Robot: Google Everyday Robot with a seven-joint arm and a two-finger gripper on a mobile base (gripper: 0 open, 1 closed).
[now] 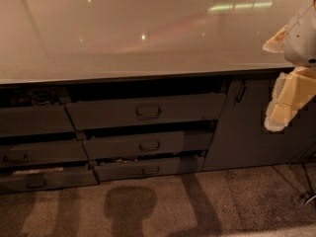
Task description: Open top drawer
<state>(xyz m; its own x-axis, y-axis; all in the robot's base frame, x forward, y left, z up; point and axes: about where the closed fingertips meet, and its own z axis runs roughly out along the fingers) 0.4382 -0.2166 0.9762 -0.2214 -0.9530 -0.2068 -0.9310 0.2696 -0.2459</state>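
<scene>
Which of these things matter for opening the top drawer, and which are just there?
Job: wide dark grey top drawer; pale gripper at right edge.
Just there: slimmer grey drawers below; tall grey cabinet door; glossy pale countertop.

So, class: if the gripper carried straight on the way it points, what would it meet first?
Probably the cabinet door: the gripper, at the right edge, angles down-left before it, right of the top drawer. Depth is unclear.

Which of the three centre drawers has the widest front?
The top drawer, just under the counter: wider and taller than the middle drawer and bottom drawer. The gripper hangs at the right edge.
</scene>
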